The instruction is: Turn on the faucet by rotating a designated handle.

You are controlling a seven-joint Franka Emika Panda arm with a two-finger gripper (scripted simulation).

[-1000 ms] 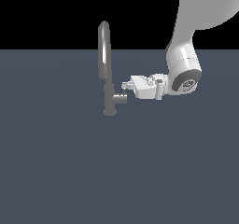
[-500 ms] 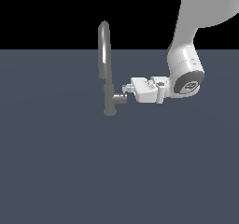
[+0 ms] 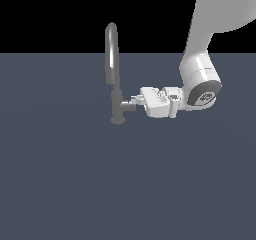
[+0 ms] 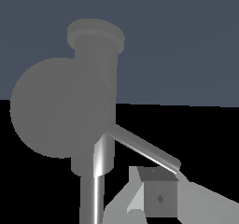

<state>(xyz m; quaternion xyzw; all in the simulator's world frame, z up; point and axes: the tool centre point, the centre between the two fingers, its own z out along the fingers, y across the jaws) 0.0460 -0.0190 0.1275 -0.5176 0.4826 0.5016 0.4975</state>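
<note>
Little has shifted since a second ago: the end effector [image 3: 134, 101] sits a touch lower, level with the handle [image 3: 126, 105]. That handle juts from the faucet's lower body toward the exterior view's right, the faucet standing upright on the grey counter [image 3: 60, 174]. One finger [image 4: 156, 197] lies just beside the thin lever pin [image 4: 142, 147]; whether the fingers grip anything I cannot tell, perhaps only touching.
</note>
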